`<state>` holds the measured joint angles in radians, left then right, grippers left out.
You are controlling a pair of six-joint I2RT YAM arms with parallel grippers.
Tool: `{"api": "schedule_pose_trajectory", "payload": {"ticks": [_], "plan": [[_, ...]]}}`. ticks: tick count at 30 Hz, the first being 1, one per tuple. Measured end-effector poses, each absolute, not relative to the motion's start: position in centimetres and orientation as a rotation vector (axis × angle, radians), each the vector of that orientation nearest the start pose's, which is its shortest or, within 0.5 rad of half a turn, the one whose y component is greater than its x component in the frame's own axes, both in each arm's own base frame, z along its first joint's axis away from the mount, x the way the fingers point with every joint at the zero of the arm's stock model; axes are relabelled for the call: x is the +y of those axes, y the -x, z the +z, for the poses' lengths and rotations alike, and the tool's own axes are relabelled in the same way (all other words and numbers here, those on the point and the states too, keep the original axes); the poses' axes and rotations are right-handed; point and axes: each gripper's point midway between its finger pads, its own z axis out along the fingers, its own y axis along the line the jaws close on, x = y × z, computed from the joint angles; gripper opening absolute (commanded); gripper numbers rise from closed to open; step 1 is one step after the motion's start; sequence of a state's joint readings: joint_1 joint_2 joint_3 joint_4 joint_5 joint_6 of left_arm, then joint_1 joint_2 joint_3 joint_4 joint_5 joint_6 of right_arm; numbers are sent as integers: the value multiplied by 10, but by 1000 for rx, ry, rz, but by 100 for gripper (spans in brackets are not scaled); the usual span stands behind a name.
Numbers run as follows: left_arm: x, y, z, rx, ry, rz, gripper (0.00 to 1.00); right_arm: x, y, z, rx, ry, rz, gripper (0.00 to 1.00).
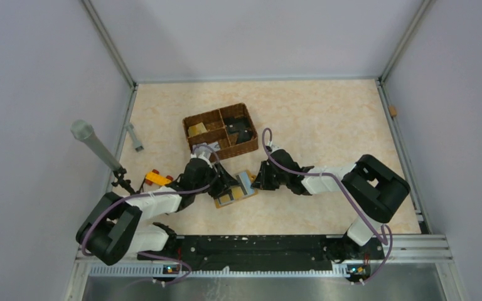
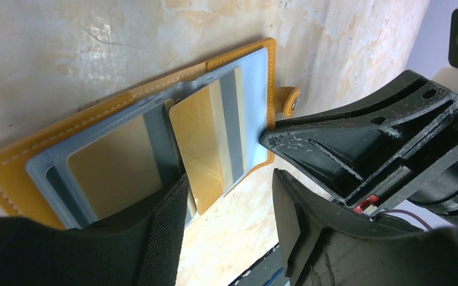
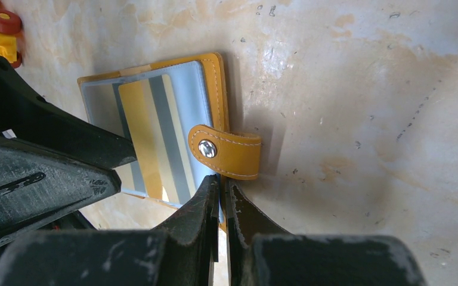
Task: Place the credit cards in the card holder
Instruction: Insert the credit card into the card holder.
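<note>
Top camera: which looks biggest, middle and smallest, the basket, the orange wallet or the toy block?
1. basket, clearly biggest
2. orange wallet, though partly hidden
3. toy block, smallest

The left arm [image 1: 157,202] reaches from its base at the near left corner of the table [image 1: 326,119] toward the middle, elbow folded low and forearm slanting right. The right arm [image 1: 326,180] bends back near the right edge, its forearm running left to meet the other. The two wrists almost face each other, a little nearer the near edge than the far one. The left gripper [image 2: 228,182] points down with its jaws partly open. The right gripper [image 3: 219,182] has its fingers [image 3: 185,226] drawn together to a thin slit, nipping the edge of the card holder [image 3: 241,156].
</note>
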<state>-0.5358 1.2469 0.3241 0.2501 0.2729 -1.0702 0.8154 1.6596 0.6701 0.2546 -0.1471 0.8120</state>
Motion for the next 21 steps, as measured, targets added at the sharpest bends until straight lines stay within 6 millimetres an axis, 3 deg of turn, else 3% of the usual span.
{"api": "schedule_pose_trajectory", "payload": {"ticks": [5, 15, 21], "plan": [[-231, -223, 42, 2446, 490, -1098, 57, 322, -226, 21, 2508, 87, 938, 3], [-241, -228, 41, 2468, 461, -1104, 57, 321, -228, 24, 2497, 89, 934, 30], [-246, -229, 41, 2473, 448, -1114, 57, 321, -229, 27, 2488, 86, 935, 34]]}}
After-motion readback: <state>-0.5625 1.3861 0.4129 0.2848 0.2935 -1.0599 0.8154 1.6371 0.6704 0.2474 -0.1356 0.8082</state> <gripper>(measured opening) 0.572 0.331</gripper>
